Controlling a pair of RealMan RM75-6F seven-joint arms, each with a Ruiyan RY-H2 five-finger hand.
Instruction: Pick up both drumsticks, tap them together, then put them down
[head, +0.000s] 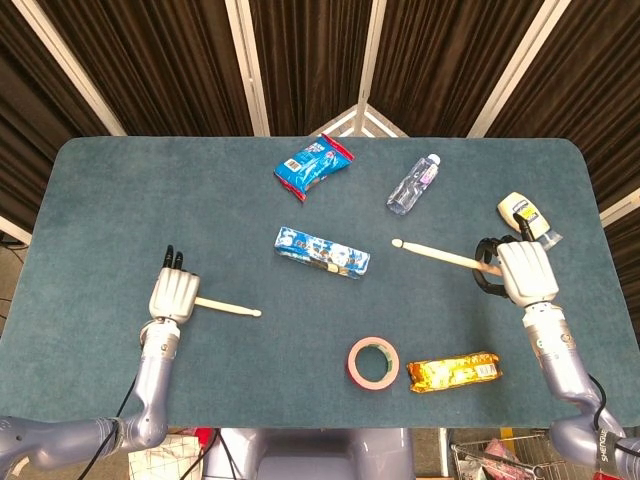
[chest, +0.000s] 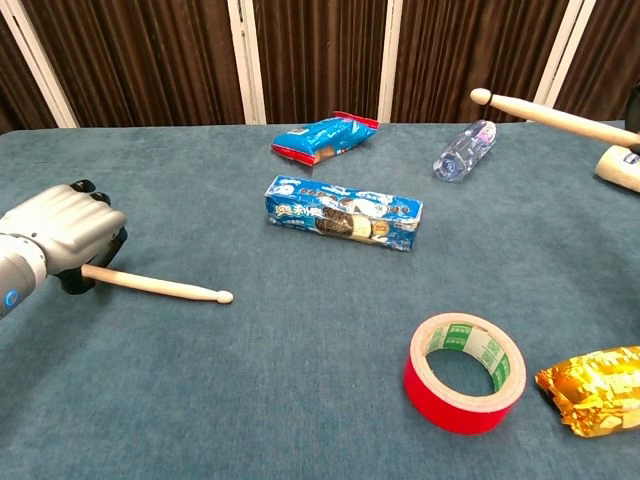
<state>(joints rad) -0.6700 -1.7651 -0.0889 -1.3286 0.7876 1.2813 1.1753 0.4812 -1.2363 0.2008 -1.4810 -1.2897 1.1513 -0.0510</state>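
My left hand grips the butt of a pale wooden drumstick at the table's left front. That stick's tip points right and dips toward the cloth. At the right side, my right hand holds the second drumstick raised above the table, with its tip aimed left toward the middle. In the chest view the right hand itself is out of frame and only its stick shows.
A blue cookie box lies mid-table between the sticks. Red tape roll and a gold snack pack sit in front. A blue snack bag, a water bottle and a cream bottle lie farther back.
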